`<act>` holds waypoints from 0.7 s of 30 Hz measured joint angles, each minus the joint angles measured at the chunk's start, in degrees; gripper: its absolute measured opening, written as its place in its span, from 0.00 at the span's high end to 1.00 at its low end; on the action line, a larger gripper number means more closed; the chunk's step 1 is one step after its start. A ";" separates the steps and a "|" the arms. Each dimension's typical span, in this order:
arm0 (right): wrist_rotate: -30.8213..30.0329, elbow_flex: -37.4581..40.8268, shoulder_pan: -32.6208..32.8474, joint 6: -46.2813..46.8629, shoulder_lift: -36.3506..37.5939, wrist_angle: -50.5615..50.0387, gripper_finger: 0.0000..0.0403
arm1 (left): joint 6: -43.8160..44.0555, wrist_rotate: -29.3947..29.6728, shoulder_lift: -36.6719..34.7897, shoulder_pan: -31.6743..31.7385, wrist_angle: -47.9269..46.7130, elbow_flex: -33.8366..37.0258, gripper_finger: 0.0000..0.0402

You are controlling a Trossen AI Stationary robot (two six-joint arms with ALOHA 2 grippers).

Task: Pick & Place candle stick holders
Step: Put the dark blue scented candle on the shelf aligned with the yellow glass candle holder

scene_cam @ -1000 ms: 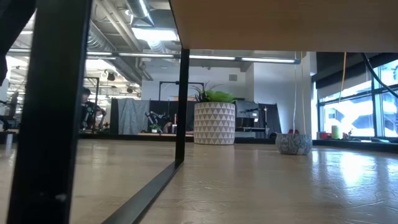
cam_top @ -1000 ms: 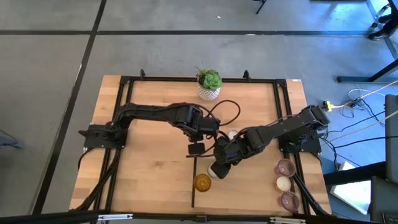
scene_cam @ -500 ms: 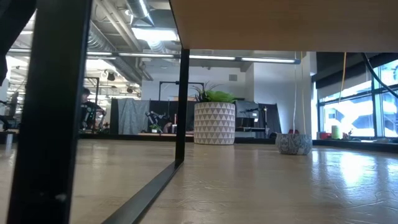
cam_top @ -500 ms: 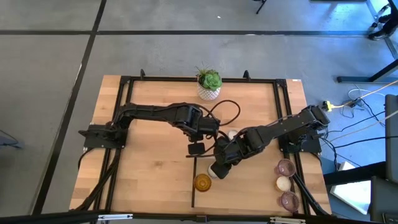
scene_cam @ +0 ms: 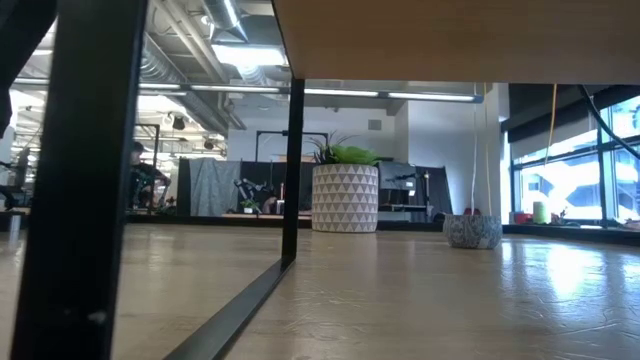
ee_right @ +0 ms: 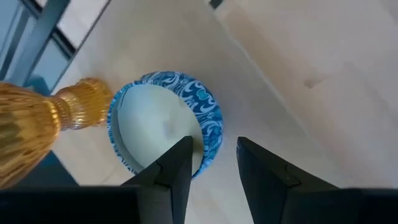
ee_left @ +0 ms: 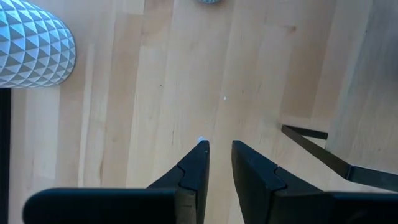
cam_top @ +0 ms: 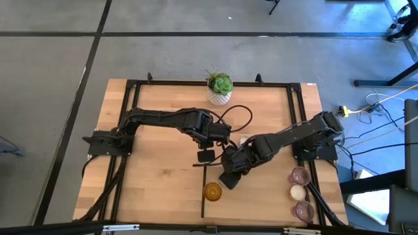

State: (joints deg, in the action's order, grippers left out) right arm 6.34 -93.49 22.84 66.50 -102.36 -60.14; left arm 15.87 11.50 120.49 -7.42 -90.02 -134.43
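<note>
The white triangle-patterned pot with the green plant (cam_top: 220, 91) stands at the middle of the wooden tabletop's (cam_top: 157, 176) far edge. Near the middle of the near edge sits the amber ribbed glass candle holder (cam_top: 212, 191), with a small blue-patterned round holder (ee_right: 166, 127) touching its stem. Three small round holders line up along the right edge towards the near right corner: mauve (cam_top: 299, 175), cream (cam_top: 297, 192), mauve (cam_top: 304, 209).

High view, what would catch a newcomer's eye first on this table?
Two dark arms meet mid-table, the right gripper with its fingers well above a blue-patterned holder beside an amber glass holder. A green plant in a white patterned pot stands at the far edge, and three small holders line the right side.
</note>
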 joint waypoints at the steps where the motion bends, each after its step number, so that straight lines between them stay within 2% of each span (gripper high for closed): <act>1: 0.57 -0.02 -0.01 -0.12 -0.18 0.52 0.68 | -0.01 0.00 0.00 0.00 0.00 0.00 0.84; 13: 1.27 -0.02 -0.01 0.39 -0.31 0.77 0.68 | -0.58 0.01 0.00 -0.09 0.00 0.02 0.84; 21: 3.89 -0.02 0.10 -1.24 -0.33 0.03 0.68 | -1.63 0.91 0.00 -0.04 0.00 0.02 0.84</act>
State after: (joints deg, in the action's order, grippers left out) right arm 10.22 -93.51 22.94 65.26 -102.69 -60.11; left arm 14.24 12.40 120.49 -7.46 -90.02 -134.41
